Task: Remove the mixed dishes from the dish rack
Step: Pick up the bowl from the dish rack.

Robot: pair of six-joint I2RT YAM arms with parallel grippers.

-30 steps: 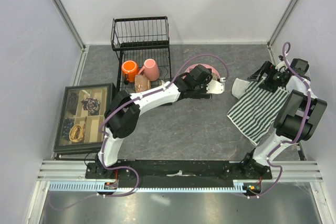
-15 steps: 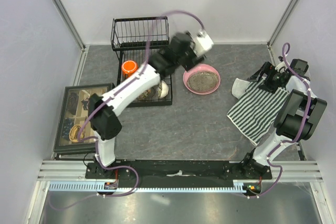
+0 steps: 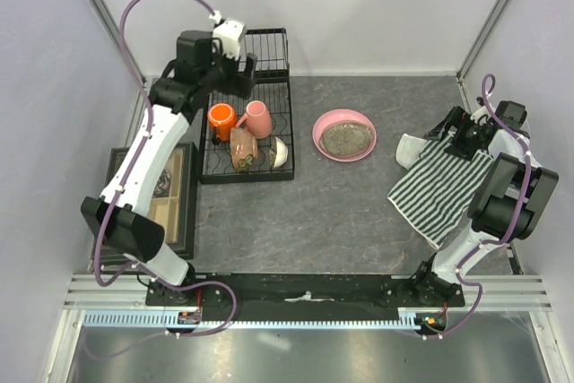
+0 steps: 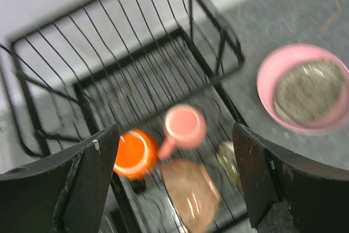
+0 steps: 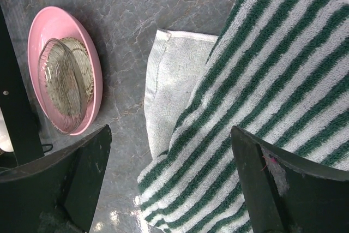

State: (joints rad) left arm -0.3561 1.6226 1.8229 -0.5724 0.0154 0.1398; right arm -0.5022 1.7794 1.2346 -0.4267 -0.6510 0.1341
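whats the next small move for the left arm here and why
Probably lower the open left gripper straight down onto the pink mug. In the left wrist view that mug sits almost centred between the fingers, on the black wire dish rack beside the orange mug. The wide pink shallow dish is already out on the table.

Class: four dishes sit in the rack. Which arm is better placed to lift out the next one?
Left. The left gripper, open, hovers above the rack, over the orange mug and pink mug; the right gripper is far off, over the cloth.
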